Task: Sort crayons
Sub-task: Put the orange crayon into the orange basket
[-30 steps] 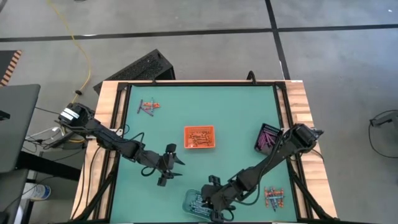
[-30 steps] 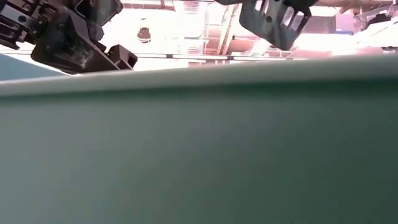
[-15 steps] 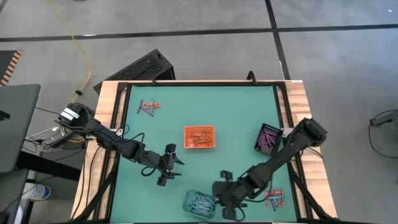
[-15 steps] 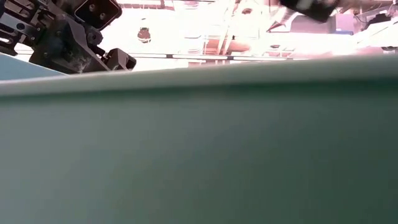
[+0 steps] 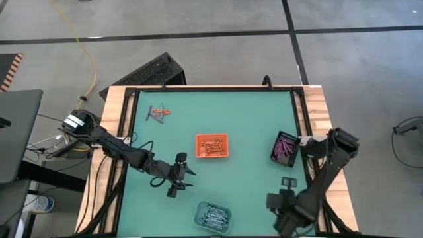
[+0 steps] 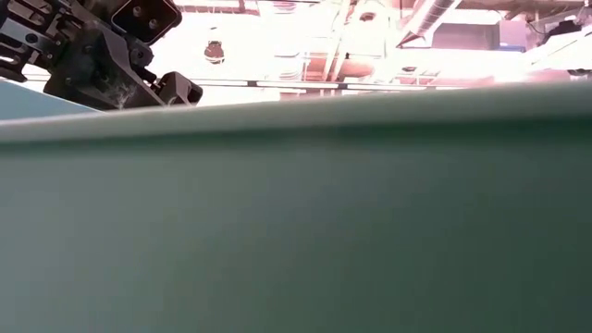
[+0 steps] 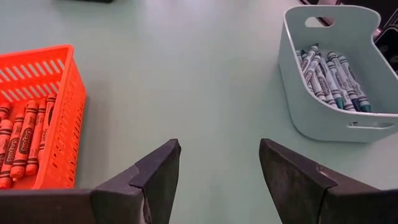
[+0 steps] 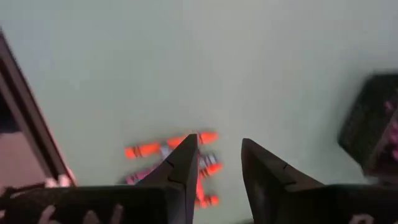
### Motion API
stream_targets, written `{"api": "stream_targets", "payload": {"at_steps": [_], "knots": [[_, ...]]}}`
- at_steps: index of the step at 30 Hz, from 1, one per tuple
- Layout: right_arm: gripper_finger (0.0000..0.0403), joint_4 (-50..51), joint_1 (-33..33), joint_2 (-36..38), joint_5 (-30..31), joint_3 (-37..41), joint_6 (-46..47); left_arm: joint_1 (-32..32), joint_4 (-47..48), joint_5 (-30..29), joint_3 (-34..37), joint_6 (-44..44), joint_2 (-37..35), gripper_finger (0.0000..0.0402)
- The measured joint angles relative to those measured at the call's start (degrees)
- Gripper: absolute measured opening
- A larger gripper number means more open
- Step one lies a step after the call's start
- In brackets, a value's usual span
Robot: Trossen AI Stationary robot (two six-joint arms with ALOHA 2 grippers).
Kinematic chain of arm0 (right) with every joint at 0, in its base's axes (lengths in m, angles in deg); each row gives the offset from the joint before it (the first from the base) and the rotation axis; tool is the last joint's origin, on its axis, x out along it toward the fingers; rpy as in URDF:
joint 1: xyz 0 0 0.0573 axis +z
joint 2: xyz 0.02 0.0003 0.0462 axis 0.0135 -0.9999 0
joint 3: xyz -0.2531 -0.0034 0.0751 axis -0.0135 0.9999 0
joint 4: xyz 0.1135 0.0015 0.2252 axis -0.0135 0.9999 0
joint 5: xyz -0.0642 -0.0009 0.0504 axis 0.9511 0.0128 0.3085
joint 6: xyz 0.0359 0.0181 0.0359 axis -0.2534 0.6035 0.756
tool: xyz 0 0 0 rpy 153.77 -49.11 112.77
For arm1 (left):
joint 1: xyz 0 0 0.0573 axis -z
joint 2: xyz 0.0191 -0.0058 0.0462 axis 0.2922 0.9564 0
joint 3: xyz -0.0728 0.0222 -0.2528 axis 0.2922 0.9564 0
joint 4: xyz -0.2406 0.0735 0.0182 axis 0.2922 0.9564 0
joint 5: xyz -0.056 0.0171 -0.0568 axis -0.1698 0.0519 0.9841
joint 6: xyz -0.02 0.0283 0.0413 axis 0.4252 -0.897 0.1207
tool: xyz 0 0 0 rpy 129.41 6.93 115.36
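The right gripper [image 8: 214, 180] hangs over the near right corner of the table [image 5: 251, 119], its fingers parted with a narrow gap and nothing between them. Just past its fingertips lies a small loose heap of crayons [image 8: 180, 155], orange-red with some pink among them, close to the table's edge rail. The sticks lie crossed and touching, so the main risk is that closing on one catches its neighbour too, or nudges the heap apart and sends a stick rolling toward the rail. With so narrow a gap, a slightly off descent could also land a finger on top of a crayon and pin or flick it instead of straddling it.

The left gripper [image 7: 214, 180] waits above bare table with its fingers spread wide and empty, between the orange basket [image 7: 59, 106] of orange-red crayons and the pale bin [image 7: 329, 74] of blue ones. Farther out, a black tray [image 5: 285, 147] by the right edge holds purple sticks, and a second loose cluster [image 5: 157, 113] sits near the far left corner, well apart from everything else.

Each crayon in the orange basket carries a dark oval label with a wordmark, but the letters are too small to read with confidence; the wrappers on the blue ones show printing that cannot be made out either.
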Motion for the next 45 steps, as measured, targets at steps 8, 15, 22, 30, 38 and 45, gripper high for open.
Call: {"api": "stream_targets", "payload": {"at_steps": [8,15,22,30,38,45], "knots": [[0.0118,0.5,7.0,0.0,-1.5,2.6,9.2,0.0,-0.1,-0.3,0.0,0.5,0.0,0.0210],[0.0117,-5.5,9.0,-0.1,-6.1,9.3,12.9,0.0,-0.1,-0.4,0.0,1.3,0.0,0.0210],[0.0117,-10.1,9.4,-0.1,-7.6,13.3,12.0,0.0,-0.2,-0.4,0.0,1.4,0.0,0.0210],[0.0117,-13.7,9.3,-0.1,-8.9,16.1,11.7,0.0,-0.2,-0.7,0.0,1.4,0.0,0.0210],[0.0117,-15.9,9.2,-0.1,-8.9,17.4,11.5,0.0,-0.2,-0.7,0.0,1.4,0.0,0.0210],[0.0117,-16.0,9.2,-0.1,-8.9,17.4,11.1,0.0,-0.2,-0.7,0.0,1.5,0.0,0.0210]]}}
